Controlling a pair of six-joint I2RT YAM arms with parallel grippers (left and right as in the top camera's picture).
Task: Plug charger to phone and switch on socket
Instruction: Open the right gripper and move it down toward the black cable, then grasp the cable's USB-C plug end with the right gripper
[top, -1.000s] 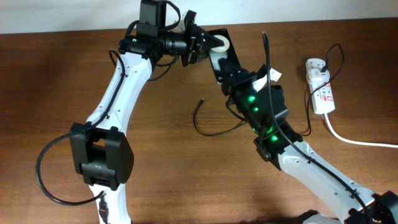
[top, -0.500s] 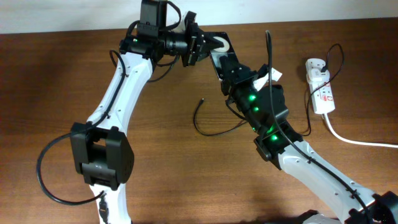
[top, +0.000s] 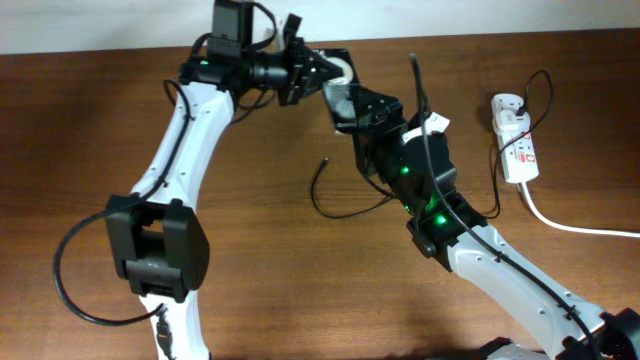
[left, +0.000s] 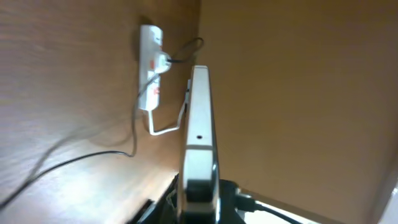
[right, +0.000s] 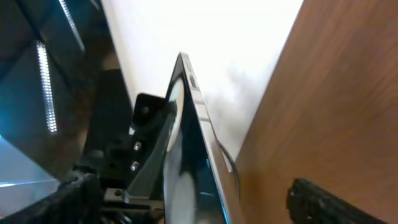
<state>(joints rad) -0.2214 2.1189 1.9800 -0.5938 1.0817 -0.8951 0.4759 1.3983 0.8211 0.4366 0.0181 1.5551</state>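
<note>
Well left of the socket (top: 516, 140) and up off the table (top: 290, 290), the phone (left: 200, 112) sits edge-on in the left gripper (top: 318, 78), jaws clamped tight on one end. Next to it the right gripper (top: 352, 98) has fingers spread wide w/ nothing in them, as far as the cluttered wrist cam lets me tell. On the table left of the socket lies the charger (top: 313, 192), loose, connector tip below the phone, cable curling back under the right arm twd the socket. Risks: phone is gripped at one end only, so a bump from the right arm could pivot or slip it. Going down for the tip, that arm could snag the cable & drag it, or tug the plug end at the socket. Thin tip is easy to mis-pinch, giving bad alignment w/ the port.
</note>
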